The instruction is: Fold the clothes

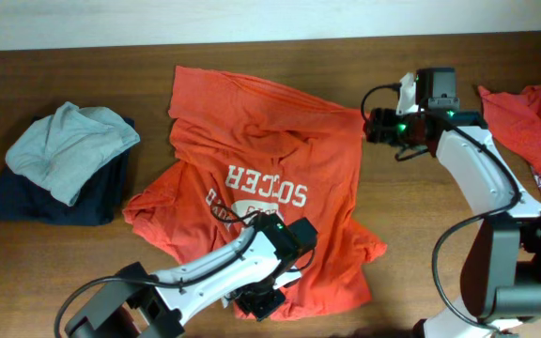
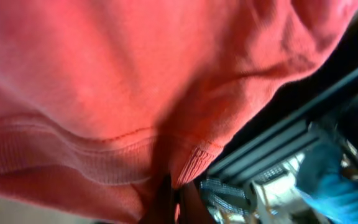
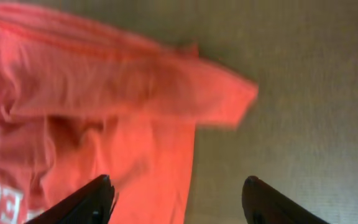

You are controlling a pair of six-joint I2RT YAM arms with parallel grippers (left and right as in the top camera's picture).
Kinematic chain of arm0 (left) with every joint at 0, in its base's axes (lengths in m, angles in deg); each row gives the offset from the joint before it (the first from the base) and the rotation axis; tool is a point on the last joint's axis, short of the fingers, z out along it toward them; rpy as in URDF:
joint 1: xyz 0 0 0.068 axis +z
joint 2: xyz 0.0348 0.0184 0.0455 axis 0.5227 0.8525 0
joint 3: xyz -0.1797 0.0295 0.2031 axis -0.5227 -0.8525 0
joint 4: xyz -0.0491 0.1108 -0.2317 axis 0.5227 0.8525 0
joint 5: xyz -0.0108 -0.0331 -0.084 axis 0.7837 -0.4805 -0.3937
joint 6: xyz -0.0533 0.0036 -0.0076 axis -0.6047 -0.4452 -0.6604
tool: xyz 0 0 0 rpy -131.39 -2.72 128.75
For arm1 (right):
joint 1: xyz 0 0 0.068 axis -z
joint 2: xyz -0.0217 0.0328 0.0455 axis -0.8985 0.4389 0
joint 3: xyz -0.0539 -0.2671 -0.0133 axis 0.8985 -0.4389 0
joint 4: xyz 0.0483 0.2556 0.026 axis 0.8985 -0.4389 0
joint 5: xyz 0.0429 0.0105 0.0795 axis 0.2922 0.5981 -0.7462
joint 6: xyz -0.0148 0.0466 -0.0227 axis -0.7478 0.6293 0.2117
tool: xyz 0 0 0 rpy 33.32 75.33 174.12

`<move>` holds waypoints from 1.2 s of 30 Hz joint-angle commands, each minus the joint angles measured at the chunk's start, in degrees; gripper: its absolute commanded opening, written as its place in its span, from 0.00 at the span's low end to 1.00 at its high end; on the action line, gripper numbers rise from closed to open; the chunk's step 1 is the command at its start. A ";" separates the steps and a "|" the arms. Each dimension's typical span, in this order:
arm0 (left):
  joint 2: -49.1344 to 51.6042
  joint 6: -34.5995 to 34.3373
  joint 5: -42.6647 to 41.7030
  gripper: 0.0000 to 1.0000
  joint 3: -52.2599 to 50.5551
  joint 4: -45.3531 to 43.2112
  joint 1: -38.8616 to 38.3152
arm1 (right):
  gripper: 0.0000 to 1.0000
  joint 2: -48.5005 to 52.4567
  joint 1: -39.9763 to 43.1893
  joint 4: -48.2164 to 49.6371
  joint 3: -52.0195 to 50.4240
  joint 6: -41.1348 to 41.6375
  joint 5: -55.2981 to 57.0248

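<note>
An orange-red T-shirt [image 1: 261, 141] lies crumpled in the middle of the table, with white "SOCCER" print upside down. My left gripper [image 1: 269, 302] is at the shirt's near edge. In the left wrist view the shirt [image 2: 104, 81] fills most of the frame, and a ribbed seam is pinched in the shut jaws [image 2: 169, 194]. My right gripper [image 1: 369, 125] is at the shirt's far right hem corner. In the right wrist view its fingers [image 3: 179, 196] are open and empty, spanning the shirt's edge [image 3: 104, 99] well above the wood.
A second orange-red shirt [image 1: 533, 131] lies at the right edge, behind the right arm. A pile of grey and navy clothes [image 1: 64, 164] sits at the left. The wooden table [image 1: 411, 216] shows between them.
</note>
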 commanded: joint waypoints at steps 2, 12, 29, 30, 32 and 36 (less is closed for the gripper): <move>0.28 -2.89 -1.16 0.00 0.90 0.57 1.46 | 0.66 5.11 0.11 2.71 -0.31 1.75 -0.28; 0.28 -6.62 0.96 0.00 0.90 0.72 5.79 | 0.63 12.13 -2.91 -4.83 -0.46 1.14 -1.57; 0.28 -6.67 0.96 0.01 0.90 2.78 6.99 | 0.66 17.57 -5.35 17.81 -0.83 2.80 7.67; 0.28 -6.67 0.96 0.01 0.90 2.80 6.99 | 0.66 17.57 -5.35 19.37 -0.83 2.78 7.72; 0.28 -6.67 0.96 0.01 0.90 3.06 6.99 | 0.66 17.57 -5.38 22.25 -0.83 2.78 7.69; 0.28 -6.67 0.92 0.01 0.90 3.41 6.99 | 0.66 17.57 -5.33 28.30 -0.83 2.75 7.74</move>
